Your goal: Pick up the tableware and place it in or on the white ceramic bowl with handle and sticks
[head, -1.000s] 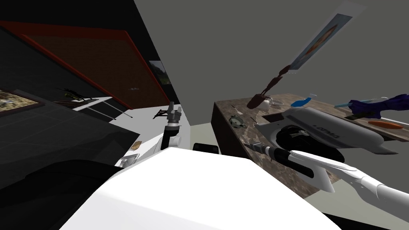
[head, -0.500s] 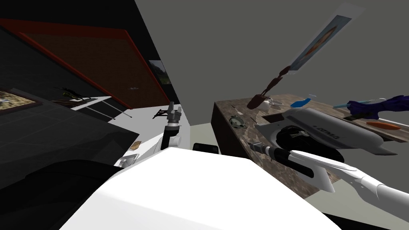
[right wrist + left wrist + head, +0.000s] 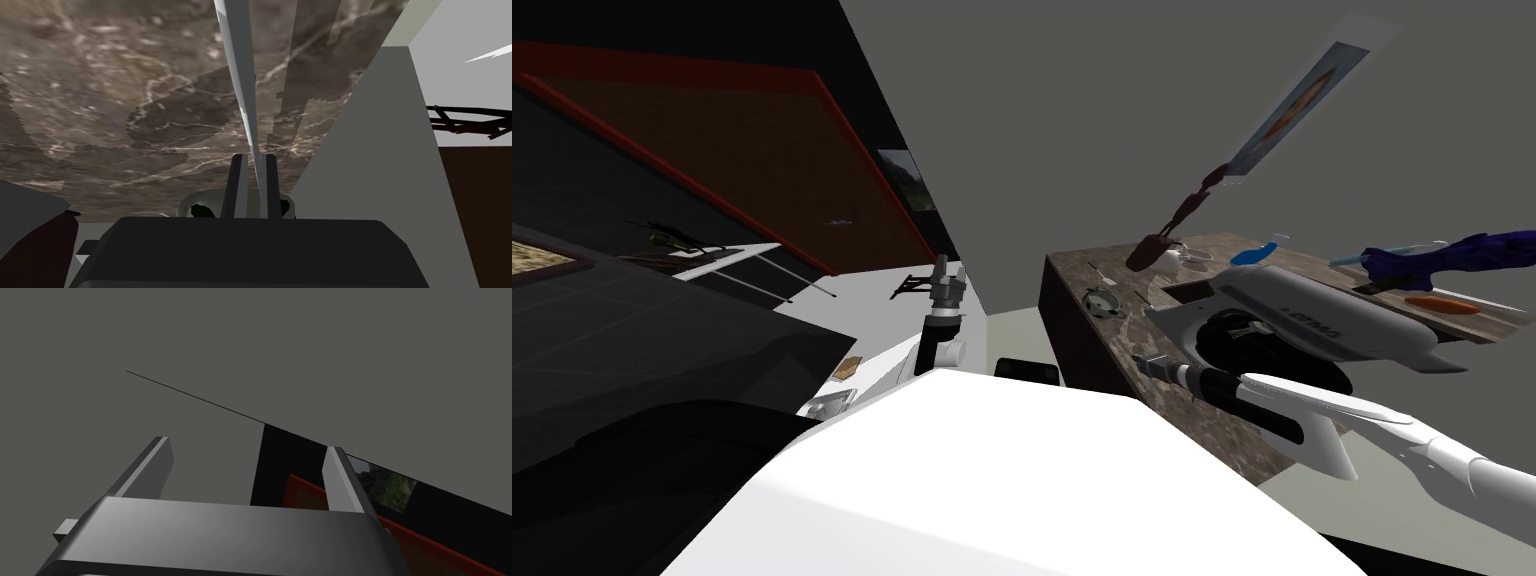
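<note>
Marble counter (image 3: pixel 1130 272), sticks (image 3: pixel 1192 210) in bowl (image 3: pixel 1171 258), tableware (image 3: pixel 243 100) in jaws

Brown marbled counter (image 3: pixel 100 75), pale grey utensil (image 3: pixel 240 75), white bowl (image 3: pixel 1169 258).

**Only my own view has turned a little**

Since one second ago the whole head view has slid, so the move is my camera's and not the things'. Most of it came in the last half second. On the brown marbled counter (image 3: pixel 1132 335), four things now show a little further left and slightly higher:
- the small white bowl with a handle and dark brown sticks (image 3: pixel 1169 258)
- the flat blue object (image 3: pixel 1250 256)
- the big white and grey appliance (image 3: pixel 1312 320)
- the long purple object (image 3: pixel 1442 255)

The shift is stronger toward the counter's far right end. The long poster on the grey wall (image 3: pixel 1302 105) has also gone left. The framed picture at the left edge (image 3: pixel 542 258) has sunk and is cut off more.
</note>
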You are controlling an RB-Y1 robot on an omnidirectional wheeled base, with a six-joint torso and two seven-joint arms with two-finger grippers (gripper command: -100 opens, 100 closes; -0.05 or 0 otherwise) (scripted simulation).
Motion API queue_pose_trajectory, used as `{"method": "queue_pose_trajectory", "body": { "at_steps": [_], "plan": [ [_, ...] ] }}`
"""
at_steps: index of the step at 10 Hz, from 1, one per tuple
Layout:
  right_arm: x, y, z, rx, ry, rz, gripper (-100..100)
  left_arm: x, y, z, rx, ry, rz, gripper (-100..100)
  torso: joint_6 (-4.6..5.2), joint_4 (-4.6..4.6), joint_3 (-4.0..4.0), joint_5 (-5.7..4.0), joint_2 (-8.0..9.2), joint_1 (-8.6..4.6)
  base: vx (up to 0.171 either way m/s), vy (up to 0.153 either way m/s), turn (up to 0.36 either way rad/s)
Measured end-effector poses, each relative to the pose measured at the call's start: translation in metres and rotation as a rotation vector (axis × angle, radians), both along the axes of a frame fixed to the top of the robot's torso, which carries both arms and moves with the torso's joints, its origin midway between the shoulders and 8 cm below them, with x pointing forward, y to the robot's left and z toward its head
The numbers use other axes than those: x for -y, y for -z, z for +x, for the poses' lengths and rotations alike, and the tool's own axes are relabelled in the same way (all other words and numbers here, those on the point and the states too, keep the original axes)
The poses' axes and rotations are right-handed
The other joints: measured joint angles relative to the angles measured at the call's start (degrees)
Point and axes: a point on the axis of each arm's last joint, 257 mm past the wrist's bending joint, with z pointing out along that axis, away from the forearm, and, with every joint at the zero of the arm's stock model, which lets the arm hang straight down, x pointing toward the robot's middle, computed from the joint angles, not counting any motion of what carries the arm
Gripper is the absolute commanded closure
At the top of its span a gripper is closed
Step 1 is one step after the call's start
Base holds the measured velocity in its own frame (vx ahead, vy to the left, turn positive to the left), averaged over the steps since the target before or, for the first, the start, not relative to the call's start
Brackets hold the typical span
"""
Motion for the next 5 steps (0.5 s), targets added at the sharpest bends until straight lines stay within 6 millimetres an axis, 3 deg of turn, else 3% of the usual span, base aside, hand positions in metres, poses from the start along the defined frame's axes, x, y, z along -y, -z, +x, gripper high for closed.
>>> {"method": "queue_pose_trajectory", "body": {
  "at_steps": [1,5],
  "plan": [
    [0.000,0.000,0.000,0.000,0.000,0.000,100,0.000,0.000,0.000,0.000,0.000,0.000,0,0.00,-0.01,-0.03,0.01,-0.05,0.02,0.024,0.011,-0.116],
    [-0.013,-0.022,0.022,0.055,-0.041,0.024,100,0.000,0.000,0.000,0.000,0.000,0.000,0,0.01,-0.01,-0.12,0.08,-0.25,0.15,0.039,0.013,-0.074]
  ]
}}
